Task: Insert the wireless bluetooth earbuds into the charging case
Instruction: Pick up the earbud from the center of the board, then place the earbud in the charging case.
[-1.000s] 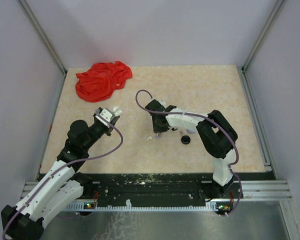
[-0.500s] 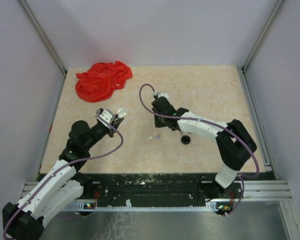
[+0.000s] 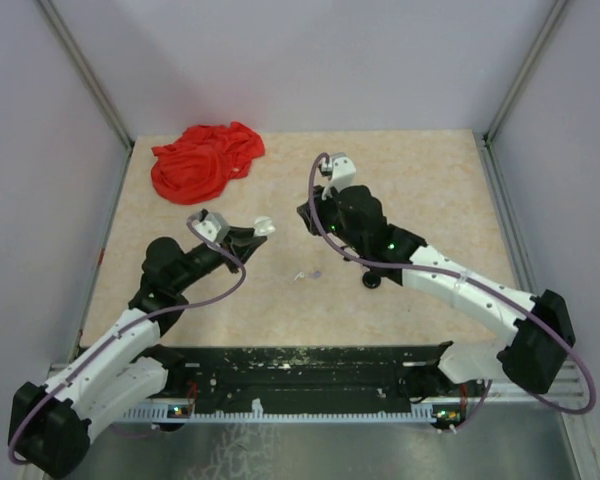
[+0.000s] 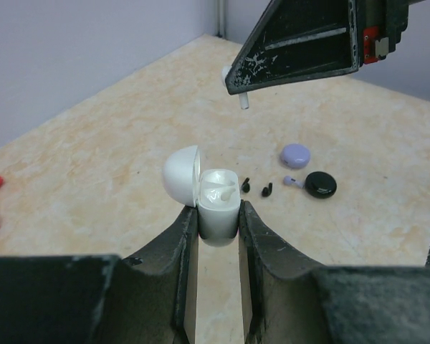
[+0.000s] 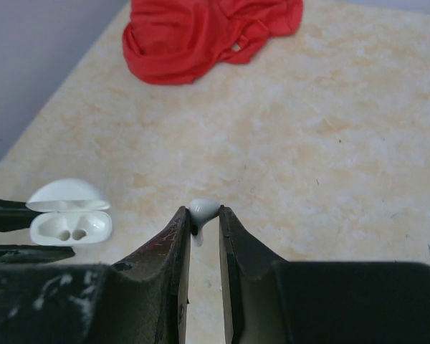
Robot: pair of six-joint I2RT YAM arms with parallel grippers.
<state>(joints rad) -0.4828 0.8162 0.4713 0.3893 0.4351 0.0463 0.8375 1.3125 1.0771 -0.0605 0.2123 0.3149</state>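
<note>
Two claws team up: the left claw (image 4: 218, 218) squeezes the open charging case (image 4: 216, 192), holes up, so the right claw (image 5: 202, 219), pinching a white earbud (image 5: 203, 208) nearby, can reach.

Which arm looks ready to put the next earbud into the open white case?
The right one: the right gripper pinches a white earbud close to the open white case, which the left gripper is clamping.

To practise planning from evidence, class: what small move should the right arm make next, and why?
Probably shift the right gripper over the open white case: it pinches a white earbud, and the left gripper holds that case, lid open, apart from it.
</note>
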